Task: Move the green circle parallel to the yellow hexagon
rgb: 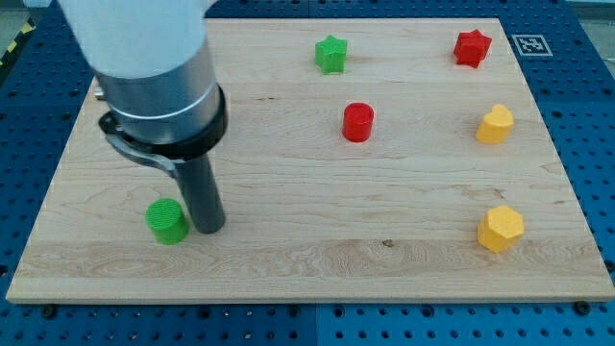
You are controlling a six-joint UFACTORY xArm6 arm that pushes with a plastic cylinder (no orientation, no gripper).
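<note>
The green circle (166,220) is a short green cylinder at the view's lower left of the wooden board. My tip (208,229) rests on the board right beside it, on its right side, touching or nearly touching. The yellow hexagon (501,228) lies at the view's lower right, at about the same height in the view as the green circle, far across the board. The arm's wide body hides the upper left of the board.
A green star (331,54) and a red star (472,47) sit near the view's top. A red cylinder (357,122) is near the middle. A second yellow block (496,125) is at the right. The board's bottom edge (307,296) is close below the green circle.
</note>
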